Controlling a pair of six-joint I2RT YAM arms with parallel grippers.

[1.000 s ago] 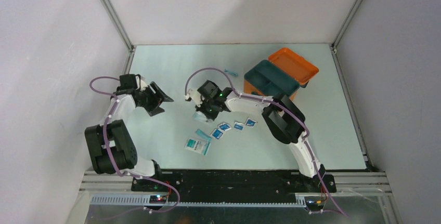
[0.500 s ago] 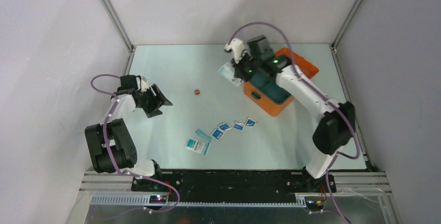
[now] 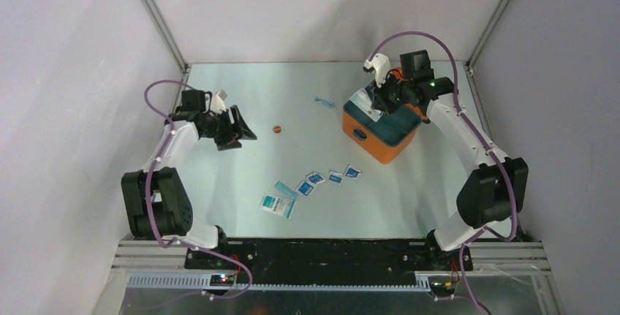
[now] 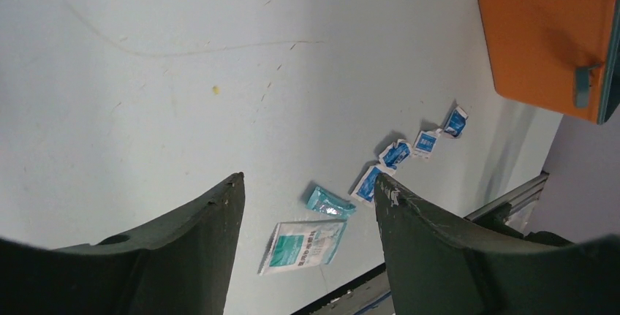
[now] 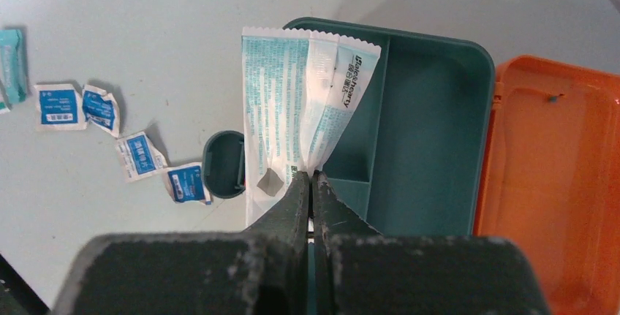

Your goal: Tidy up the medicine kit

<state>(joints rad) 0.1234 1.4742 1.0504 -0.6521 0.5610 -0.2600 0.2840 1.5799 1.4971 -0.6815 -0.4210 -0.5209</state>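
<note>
Loose blue sachets [image 3: 335, 177], red disc [image 3: 276, 129] near medicine kit [image 3: 387, 147]

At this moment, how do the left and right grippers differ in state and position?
The left gripper stands open and empty; the right gripper is shut on a white-and-teal packet. The left gripper hangs over the table on its left side, away from the case; the right gripper is above the open medicine kit, with the packet over its teal tray. Both have dark fingers.

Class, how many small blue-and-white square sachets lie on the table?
4 sachets in one curved row on the table: leftmost, next, third, rightmost. None appears hidden.
</note>
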